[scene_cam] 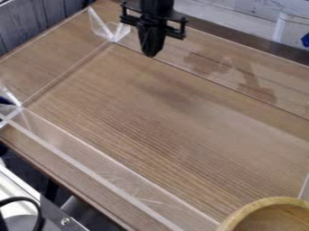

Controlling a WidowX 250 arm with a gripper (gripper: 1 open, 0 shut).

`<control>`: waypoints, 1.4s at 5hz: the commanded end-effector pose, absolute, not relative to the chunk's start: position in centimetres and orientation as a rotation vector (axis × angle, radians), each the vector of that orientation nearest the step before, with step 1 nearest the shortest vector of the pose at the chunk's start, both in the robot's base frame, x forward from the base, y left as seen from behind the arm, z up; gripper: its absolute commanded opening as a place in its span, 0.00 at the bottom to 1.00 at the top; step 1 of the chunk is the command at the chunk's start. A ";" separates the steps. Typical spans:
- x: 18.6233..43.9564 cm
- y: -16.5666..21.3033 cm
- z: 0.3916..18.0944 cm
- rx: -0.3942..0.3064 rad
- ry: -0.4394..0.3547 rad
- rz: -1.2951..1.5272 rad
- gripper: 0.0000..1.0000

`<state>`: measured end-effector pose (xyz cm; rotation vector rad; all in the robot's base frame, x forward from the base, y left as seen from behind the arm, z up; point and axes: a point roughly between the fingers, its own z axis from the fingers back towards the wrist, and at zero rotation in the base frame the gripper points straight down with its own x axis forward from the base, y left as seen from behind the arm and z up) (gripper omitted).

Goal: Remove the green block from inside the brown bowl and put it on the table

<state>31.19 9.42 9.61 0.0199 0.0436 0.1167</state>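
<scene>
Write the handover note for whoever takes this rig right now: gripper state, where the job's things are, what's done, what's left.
Gripper: shut, pointing straight down, over the far part of the table near the far clear wall. Nothing can be seen between its fingers.
Brown bowl: at the near right edge of the view, only part of its rim in frame; its inside is not visible.
Green block: not visible anywhere in this view, so whether it is in the bowl cannot be told.
Done: no block lies on the visible tabletop.
Left: check the bowl, lift the block out, set it on the table.
</scene>
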 end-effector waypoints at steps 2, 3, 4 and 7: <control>31.7 11.1 10.2 0.051 -0.012 0.127 0.00; 31.7 11.3 9.3 0.053 0.000 0.124 0.00; 31.9 11.9 8.2 0.054 0.012 0.132 0.00; 32.1 12.5 4.4 0.062 0.055 0.146 0.00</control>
